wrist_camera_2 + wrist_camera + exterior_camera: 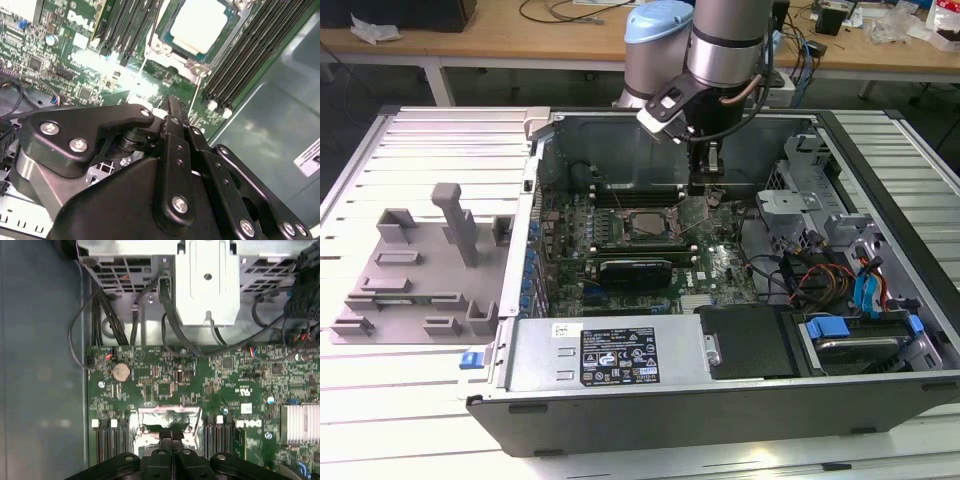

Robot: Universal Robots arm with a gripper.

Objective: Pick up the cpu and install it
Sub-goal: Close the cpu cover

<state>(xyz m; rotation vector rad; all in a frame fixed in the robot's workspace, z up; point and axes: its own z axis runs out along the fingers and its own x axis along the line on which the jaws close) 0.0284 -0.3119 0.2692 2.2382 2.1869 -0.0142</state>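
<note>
Within socket (175,59), second wrist view: cpu (200,25) seated; end effector (173,111) pressed together.

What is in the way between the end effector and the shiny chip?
The socket's open metal load frame. The chip sits in its socket, and the end effector hangs beside it over the green board.
</note>
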